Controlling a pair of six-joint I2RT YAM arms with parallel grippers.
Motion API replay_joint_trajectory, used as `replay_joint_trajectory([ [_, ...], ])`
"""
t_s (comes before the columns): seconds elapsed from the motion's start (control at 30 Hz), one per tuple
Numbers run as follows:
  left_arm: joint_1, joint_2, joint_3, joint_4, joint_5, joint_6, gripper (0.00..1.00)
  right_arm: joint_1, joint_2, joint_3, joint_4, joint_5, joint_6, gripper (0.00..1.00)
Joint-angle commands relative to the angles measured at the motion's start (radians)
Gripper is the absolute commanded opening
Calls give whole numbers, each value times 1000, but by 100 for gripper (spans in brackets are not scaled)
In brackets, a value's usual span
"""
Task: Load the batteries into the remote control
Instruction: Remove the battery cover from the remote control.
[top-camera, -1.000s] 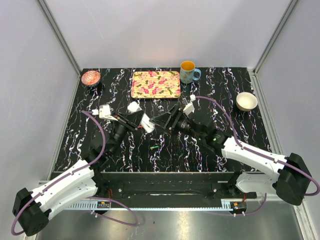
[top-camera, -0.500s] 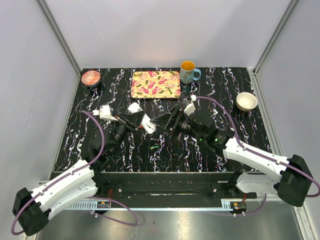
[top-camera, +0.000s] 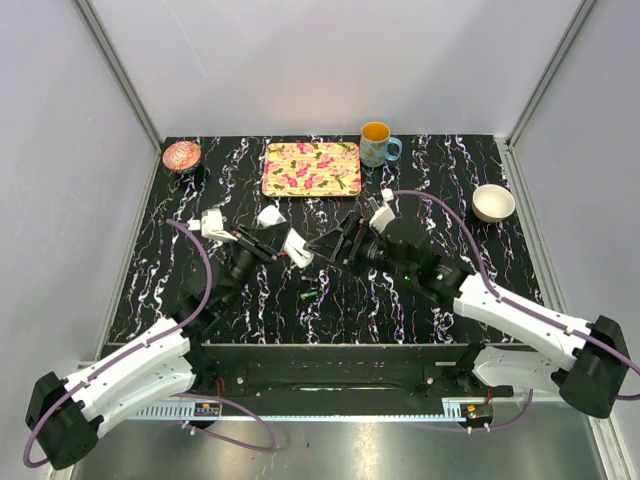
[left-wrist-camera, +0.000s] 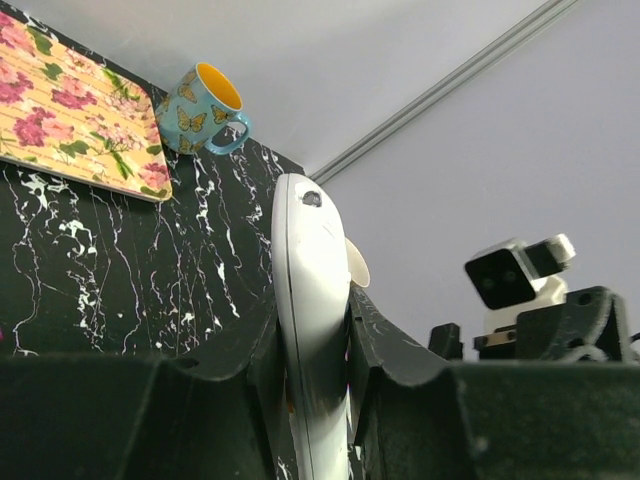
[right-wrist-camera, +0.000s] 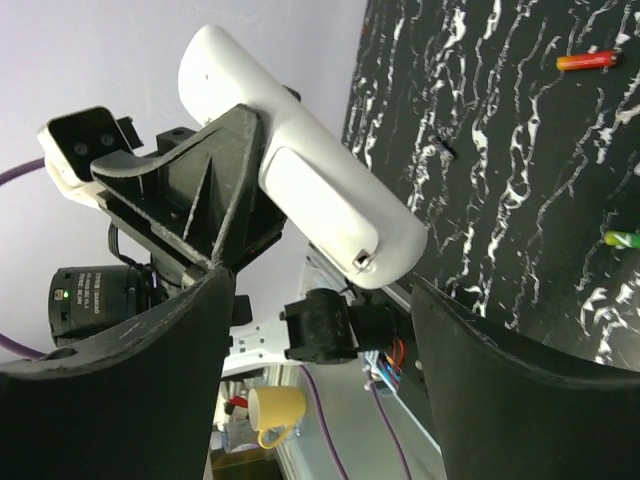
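Note:
My left gripper (top-camera: 283, 247) is shut on the white remote control (top-camera: 298, 249) and holds it above the table's middle. In the left wrist view the remote (left-wrist-camera: 312, 270) stands on edge between my fingers (left-wrist-camera: 225, 360). My right gripper (top-camera: 326, 245) is open, just right of the remote. In the right wrist view its jaws stand wide apart, and the remote's rounded end (right-wrist-camera: 300, 160) lies just beyond them, untouched. The two batteries (top-camera: 310, 294) lie on the table in front of the grippers. The right wrist view shows the reddish one (right-wrist-camera: 588, 60) and the greenish one (right-wrist-camera: 622, 238).
The other end of the remote shows just behind the left gripper. A floral tray (top-camera: 311, 167) and a blue mug (top-camera: 377, 144) stand at the back. A white bowl (top-camera: 493, 202) is at the right and a pink bowl (top-camera: 181, 155) at the back left.
My right arm has shifted slightly to the right, its gripper still open beside the remote. My left gripper still holds the remote in about the same place.

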Motion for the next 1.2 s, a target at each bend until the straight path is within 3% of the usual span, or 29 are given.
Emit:
replay_joint_trajectory([
  [0.0, 1, 15, 38, 55, -11, -30, 0, -1, -39, 185, -304, 8, -181, 81],
  [0.17, 64, 45, 55, 13, 116, -96, 0, 11, -23, 370, -689, 118, -472, 79],
  [0.37, 179, 166, 52, 111, 406, -241, 0, 29, 80, 584, -921, 244, -692, 78],
  [0.63, 185, 297, 85, 210, 548, -291, 0, 63, 215, 659, -933, 235, -763, 77],
  [1.03, 185, 345, 107, 219, 601, -295, 0, 75, 296, 691, -910, 204, -795, 75],
  [1.17, 185, 346, 107, 217, 601, -294, 0, 75, 316, 696, -909, 184, -804, 70],
])
